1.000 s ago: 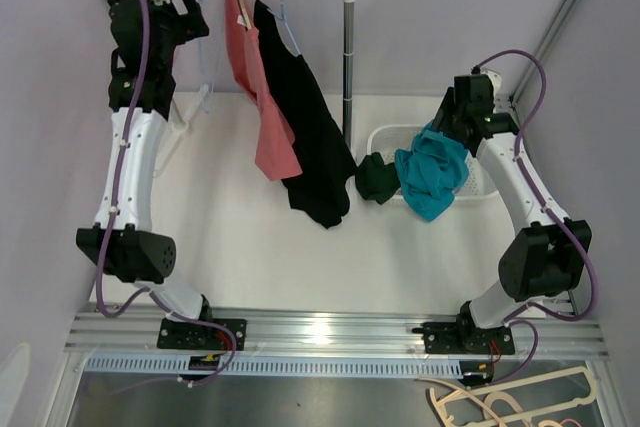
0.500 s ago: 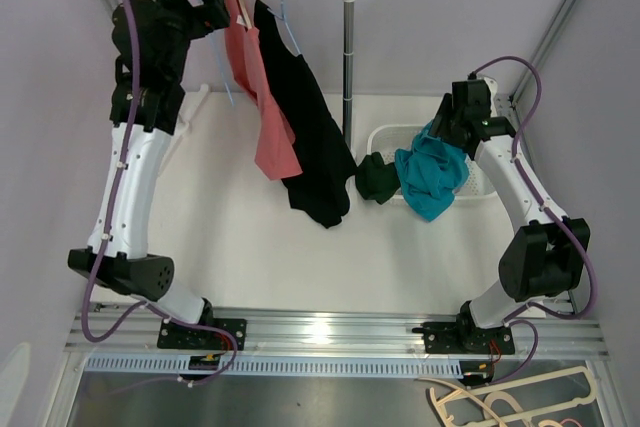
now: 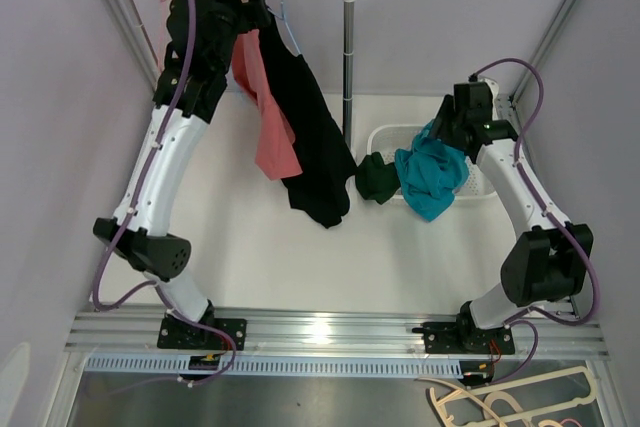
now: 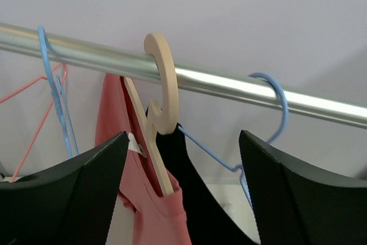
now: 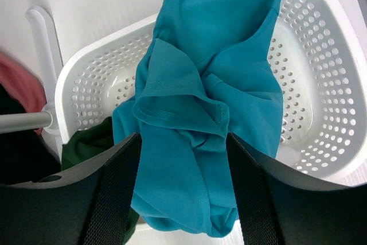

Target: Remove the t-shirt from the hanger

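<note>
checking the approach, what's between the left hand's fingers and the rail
In the left wrist view, the beige hanger hook carrying the pink t-shirt sits between the left hand and the rail.

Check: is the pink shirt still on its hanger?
On. The pink shirt hangs from the wooden hanger, hooked over the rail; the open left gripper touches neither.

The salmon-pink cotton t-shirt (image 3: 268,112) hangs on a beige wooden hanger (image 4: 158,107), draping limp down toward the white desk (image 3: 250,237), its lower hem at about 11 o'clock of the overhead view. The hanger's thick rounded hook (image 4: 163,64) loops over the silver metal rail (image 4: 229,87), and its flat arm runs down inside the shirt's neckline, where a small white label shows. The fabric is bunched and narrow, not spread flat.
</note>
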Controlling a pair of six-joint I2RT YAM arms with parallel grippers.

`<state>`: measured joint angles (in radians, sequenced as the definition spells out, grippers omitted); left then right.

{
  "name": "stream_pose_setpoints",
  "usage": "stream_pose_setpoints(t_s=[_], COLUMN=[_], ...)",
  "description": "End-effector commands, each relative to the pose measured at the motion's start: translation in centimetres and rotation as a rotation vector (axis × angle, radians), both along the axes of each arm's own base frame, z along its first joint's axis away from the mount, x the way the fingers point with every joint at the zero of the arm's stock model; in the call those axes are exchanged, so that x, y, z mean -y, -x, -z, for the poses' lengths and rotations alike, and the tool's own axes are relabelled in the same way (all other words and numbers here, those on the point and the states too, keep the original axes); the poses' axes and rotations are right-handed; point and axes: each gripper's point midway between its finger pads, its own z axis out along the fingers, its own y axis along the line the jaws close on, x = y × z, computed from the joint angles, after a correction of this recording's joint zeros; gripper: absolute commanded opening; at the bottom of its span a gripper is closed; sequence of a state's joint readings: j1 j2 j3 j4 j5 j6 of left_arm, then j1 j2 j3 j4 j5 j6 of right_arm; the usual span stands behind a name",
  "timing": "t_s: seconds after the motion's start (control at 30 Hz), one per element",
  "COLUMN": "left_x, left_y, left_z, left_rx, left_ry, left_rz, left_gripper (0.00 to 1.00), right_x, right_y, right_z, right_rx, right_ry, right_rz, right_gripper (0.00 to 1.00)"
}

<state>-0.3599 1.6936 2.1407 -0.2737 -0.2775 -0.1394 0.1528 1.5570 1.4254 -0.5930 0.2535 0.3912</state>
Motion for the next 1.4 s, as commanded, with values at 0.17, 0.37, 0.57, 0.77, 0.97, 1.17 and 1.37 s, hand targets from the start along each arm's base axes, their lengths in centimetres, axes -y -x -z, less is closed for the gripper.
stream_pose_setpoints(t_s=[0.17,0.37,0.57,0.77,0.97,1.17,1.37], left_x=[-1.2,-1.2,-1.5,-2.1,-3.8,-4.9,-5.7], left_y=[-4.0,-5.7,-5.9,-3.1,1.6,4.0,5.7], left_z=[-0.9,-0.2,-1.0,-5.5,-11.3,-11.7,-6.8], left_rx=[0.047,0.066,0.093,0.201,0.337,0.316,0.165], left_ry=[-0.078,-0.107,-0.127,-0.120,-0.099,-0.082,-0.037], left_rz=[-0.151,-0.182,-0.189,-0.176,-0.191,-0.208,-0.258], left_gripper=[0.75,0.48,0.01,0.01,0.01,0.01,0.00], right_x=[0.4,0.8,0.7,0.3,0.0,-0.6,-5.4], right_y=[1.2,1.6,1.6,1.4,1.5,1.6,3.2], right_z=[-6.5,-7.6,-7.7,-7.8,-7.9,-7.9,-12.4], right_rx=[0.170,0.193,0.194,0.201,0.203,0.205,0.368], right_ry=[-0.028,-0.032,-0.040,-0.053,-0.066,-0.072,-0.084], right_rz=[-0.005,-0.004,-0.011,-0.021,-0.029,-0.062,-0.260], right_gripper=[0.66,0.68,0.68,0.68,0.68,0.68,0.69])
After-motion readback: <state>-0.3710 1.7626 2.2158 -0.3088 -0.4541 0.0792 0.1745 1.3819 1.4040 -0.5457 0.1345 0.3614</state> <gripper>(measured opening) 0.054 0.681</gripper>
